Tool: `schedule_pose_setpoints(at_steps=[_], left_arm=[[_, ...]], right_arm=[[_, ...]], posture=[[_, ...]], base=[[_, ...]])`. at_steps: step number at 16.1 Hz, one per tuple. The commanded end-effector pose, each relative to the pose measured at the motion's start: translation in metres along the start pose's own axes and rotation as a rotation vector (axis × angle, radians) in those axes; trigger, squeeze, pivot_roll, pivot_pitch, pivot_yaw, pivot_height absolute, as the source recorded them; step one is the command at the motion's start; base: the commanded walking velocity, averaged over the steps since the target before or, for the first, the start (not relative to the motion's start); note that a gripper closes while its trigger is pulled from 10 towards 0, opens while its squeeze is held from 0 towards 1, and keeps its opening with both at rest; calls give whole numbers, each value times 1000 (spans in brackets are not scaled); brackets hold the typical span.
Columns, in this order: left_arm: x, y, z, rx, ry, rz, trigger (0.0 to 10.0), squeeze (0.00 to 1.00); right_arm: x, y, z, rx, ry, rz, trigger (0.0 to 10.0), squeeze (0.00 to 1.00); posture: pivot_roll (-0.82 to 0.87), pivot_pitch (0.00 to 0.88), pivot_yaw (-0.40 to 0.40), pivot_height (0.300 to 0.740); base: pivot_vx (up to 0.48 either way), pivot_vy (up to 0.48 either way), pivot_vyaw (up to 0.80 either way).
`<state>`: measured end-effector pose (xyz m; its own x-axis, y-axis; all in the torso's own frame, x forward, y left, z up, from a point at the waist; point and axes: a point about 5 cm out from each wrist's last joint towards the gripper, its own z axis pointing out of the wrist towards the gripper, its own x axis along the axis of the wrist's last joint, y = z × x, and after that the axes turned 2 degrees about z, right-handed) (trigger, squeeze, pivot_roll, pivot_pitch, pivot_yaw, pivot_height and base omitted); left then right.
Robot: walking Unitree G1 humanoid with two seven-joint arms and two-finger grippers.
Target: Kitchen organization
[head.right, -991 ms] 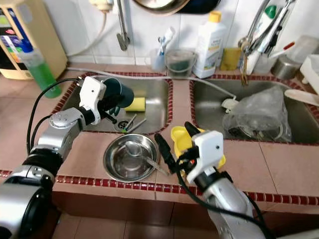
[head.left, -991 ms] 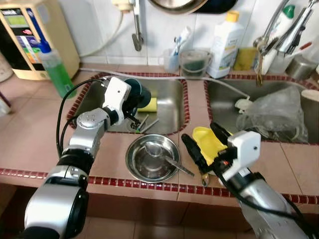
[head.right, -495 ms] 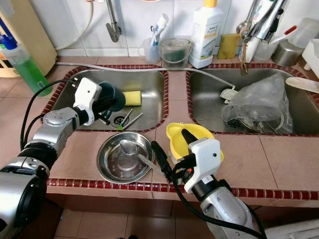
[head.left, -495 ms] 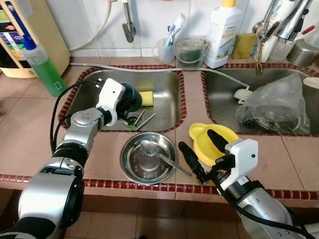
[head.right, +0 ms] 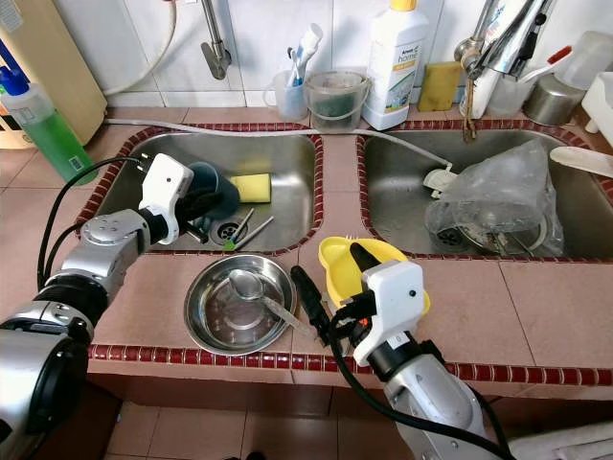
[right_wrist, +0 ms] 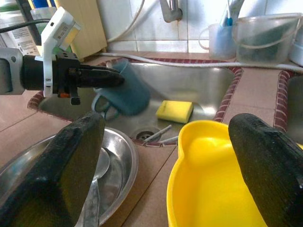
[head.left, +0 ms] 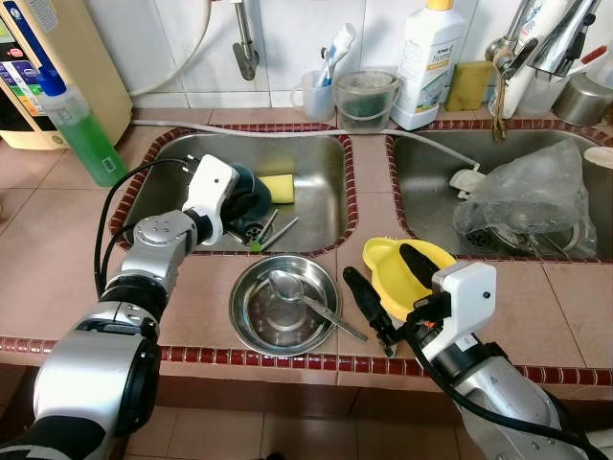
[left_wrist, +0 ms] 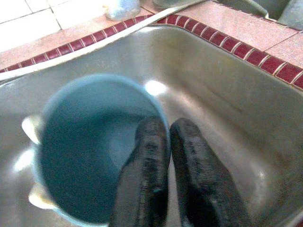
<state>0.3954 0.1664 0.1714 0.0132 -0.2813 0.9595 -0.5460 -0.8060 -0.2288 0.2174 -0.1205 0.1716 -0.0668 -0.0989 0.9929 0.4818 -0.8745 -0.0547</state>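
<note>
As seen from the head views, a teal cup point(head.left: 251, 190) is held tilted over the left sink point(head.left: 321, 206) by the left gripper point(head.left: 244, 217); a yellow bowl point(head.left: 393, 272) sits on the counter between the spread fingers of the right gripper point(head.left: 388, 287). The cup is judged light, rigid and slick when wet, best taken at the rim.

Left wrist view: the cup's wall point(left_wrist: 161, 130) is pinched between the two fingers point(left_wrist: 147, 175), one inside, one outside.

Right wrist view: the bowl point(right_wrist: 213, 184) lies between wide-open jaws, untouched.
</note>
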Motion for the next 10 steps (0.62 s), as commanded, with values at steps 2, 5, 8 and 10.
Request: schedule_pose_setpoints(at_steps=[2,5,8,10], left_arm=[[8,-7,-2,10,21,3,10000,1000],[9,-8,-2,5,22,6,10000,1000],[10,-10,-3,11,26,2,10000,1000],[11,-11,-3,15,31,4,10000,1000]], right_arm=[[-1,-3,4,21,2,0,10000,0],[0,-3,6,30,5,-10,10000,0],[1,-2,9,33,13,-13,10000,0],[1,-1,11,34,19,-15,10000,0]], posture=[[-129,141,104,740],[-123,138,102,740],[-120,131,100,740],[-118,127,98,740]], base=[[0,0,0],[0,0,0],[0,0,0],[0,0,0]])
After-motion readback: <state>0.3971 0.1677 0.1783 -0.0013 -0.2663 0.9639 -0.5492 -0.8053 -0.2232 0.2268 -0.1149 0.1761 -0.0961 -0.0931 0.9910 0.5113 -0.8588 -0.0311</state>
